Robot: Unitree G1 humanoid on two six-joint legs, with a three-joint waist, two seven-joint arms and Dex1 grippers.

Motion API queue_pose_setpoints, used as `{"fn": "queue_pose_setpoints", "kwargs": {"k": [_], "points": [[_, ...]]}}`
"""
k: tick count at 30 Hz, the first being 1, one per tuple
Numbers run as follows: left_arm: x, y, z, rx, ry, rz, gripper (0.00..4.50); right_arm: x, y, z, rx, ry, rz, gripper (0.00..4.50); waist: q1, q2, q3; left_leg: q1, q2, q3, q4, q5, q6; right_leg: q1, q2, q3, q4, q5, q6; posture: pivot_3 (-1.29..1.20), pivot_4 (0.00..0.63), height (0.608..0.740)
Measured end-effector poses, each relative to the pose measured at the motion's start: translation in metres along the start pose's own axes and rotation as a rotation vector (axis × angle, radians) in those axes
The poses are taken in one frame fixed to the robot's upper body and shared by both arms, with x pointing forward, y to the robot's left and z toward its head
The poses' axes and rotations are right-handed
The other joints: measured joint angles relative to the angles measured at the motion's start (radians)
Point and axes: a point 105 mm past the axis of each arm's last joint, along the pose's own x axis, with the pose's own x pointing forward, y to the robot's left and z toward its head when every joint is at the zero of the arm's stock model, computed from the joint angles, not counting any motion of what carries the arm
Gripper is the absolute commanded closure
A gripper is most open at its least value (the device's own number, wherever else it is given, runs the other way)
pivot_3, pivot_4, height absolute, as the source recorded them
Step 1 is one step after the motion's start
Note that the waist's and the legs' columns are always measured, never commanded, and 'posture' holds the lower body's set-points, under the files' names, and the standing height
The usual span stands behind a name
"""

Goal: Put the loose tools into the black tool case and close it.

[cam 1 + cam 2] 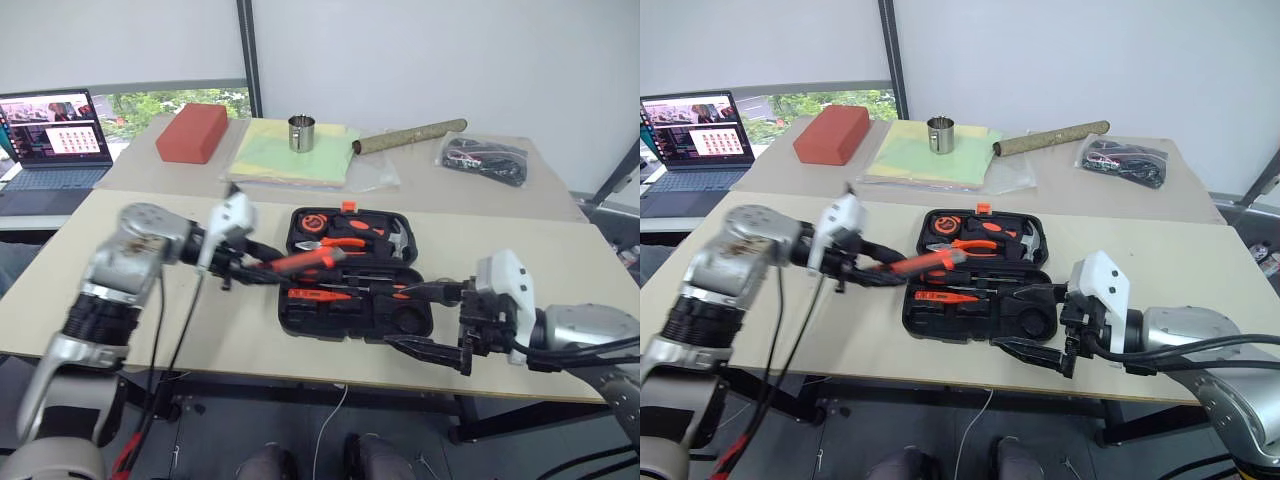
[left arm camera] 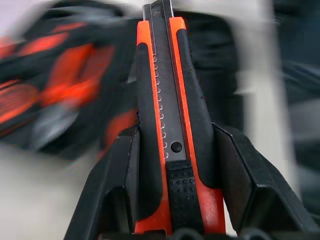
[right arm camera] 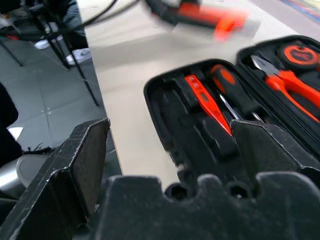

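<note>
Orange-and-black utility knife [image 2: 172,125] clamped in left gripper [image 1: 250,262], held at frame centre-left, tip over the left edge of the open black tool case [image 1: 355,272] at centre. Case holds pliers [image 1: 345,241], tape measure [image 1: 312,222], slim orange tester screwdriver [image 3: 207,102]. Right gripper [image 1: 428,320], jaws wide apart, empty, at case's lower-right corner. Laptop [image 1: 52,140] upper left.

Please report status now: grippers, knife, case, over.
Left gripper shut on utility knife, held above open tool case. Right gripper open, empty, by case's near right corner. Nothing blocking.
</note>
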Motion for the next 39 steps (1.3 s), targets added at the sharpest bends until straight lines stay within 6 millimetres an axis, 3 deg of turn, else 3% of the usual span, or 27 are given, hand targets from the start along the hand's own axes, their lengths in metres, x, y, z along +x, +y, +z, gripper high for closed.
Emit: {"fn": "queue_pose_setpoints", "kwargs": {"k": [6, 10, 15, 22, 25, 30, 37, 38, 39], "points": [[0.049, -0.002, 0.001, 0.017, 0.076, -0.126, 2.80, -0.001, 0.004, 0.002, -0.008, -0.019, -0.061, 0.00, 0.004, 0.000, 0.000, 0.002, 0.001, -0.003, 0.000, 0.001, 0.002, 0.002, -0.001, 0.003, 0.001, 0.002, 0.000, 0.00, 0.150, 0.740], [0.063, -0.002, -0.011, -0.013, 0.115, -0.155, 2.80, -0.002, 0.005, 0.001, 0.004, -0.023, -0.101, 0.00, 0.003, 0.000, 0.000, 0.001, 0.002, -0.005, 0.000, 0.001, 0.002, 0.002, -0.001, 0.004, 0.001, 0.002, 0.000, 0.00, 0.150, 0.740], [0.066, 0.001, -0.024, -0.053, 0.145, -0.156, 2.80, -0.004, 0.005, -0.001, 0.019, -0.023, -0.151, 0.00, 0.004, 0.000, 0.000, -0.001, 0.001, -0.004, 0.000, 0.000, 0.004, 0.002, -0.001, 0.003, 0.000, 0.002, -0.001, 0.00, 0.150, 0.740], [0.072, -0.001, -0.019, -0.072, 0.105, -0.191, 0.19, -0.005, 0.003, -0.002, 0.018, -0.022, -0.188, 0.00, 0.005, 0.000, 0.000, -0.002, 0.001, -0.004, 0.000, -0.001, 0.007, 0.002, -0.002, 0.003, -0.002, 0.002, 0.000, 0.00, 0.150, 0.740], [0.072, 0.000, -0.011, -0.062, 0.070, -0.190, 0.01, -0.005, 0.003, -0.002, 0.019, -0.022, -0.193, 0.00, 0.005, 0.000, 0.000, -0.002, 0.001, -0.004, 0.000, -0.001, 0.007, 0.002, -0.002, 0.003, -0.003, 0.002, 0.000, 0.00, 0.150, 0.740], [0.067, 0.007, 0.003, -0.054, 0.021, -0.156, 1.48, -0.004, 0.002, -0.001, 0.018, -0.024, -0.193, 0.00, 0.004, 0.000, 0.000, -0.001, 0.001, -0.004, 0.001, -0.001, 0.007, 0.003, -0.001, 0.003, -0.002, 0.002, 0.000, 0.00, 0.150, 0.740], [0.058, 0.009, -0.003, -0.033, 0.046, -0.144, 4.19, -0.003, 0.001, 0.000, 0.015, -0.028, -0.186, 0.00, 0.003, 0.000, 0.000, -0.001, 0.001, -0.004, 0.000, -0.001, 0.007, 0.002, -0.001, 0.003, -0.002, 0.002, 0.000, 0.00, 0.150, 0.740], [0.055, 0.009, -0.004, -0.034, 0.050, -0.144, 4.46, -0.003, 0.001, 0.000, 0.016, -0.028, -0.187, 0.00, 0.004, 0.000, 0.000, -0.001, 0.001, -0.004, 0.000, -0.001, 0.007, 0.002, -0.001, 0.003, -0.002, 0.002, 0.000, 0.00, 0.150, 0.740], [0.053, 0.009, -0.006, -0.034, 0.056, -0.148, 4.46, -0.003, 0.000, 0.000, 0.019, -0.027, -0.189, 0.00, 0.004, 0.000, 0.000, -0.001, 0.001, -0.004, 0.000, -0.001, 0.007, 0.002, -0.001, 0.003, -0.002, 0.002, 0.000, 0.00, 0.150, 0.740]]}}
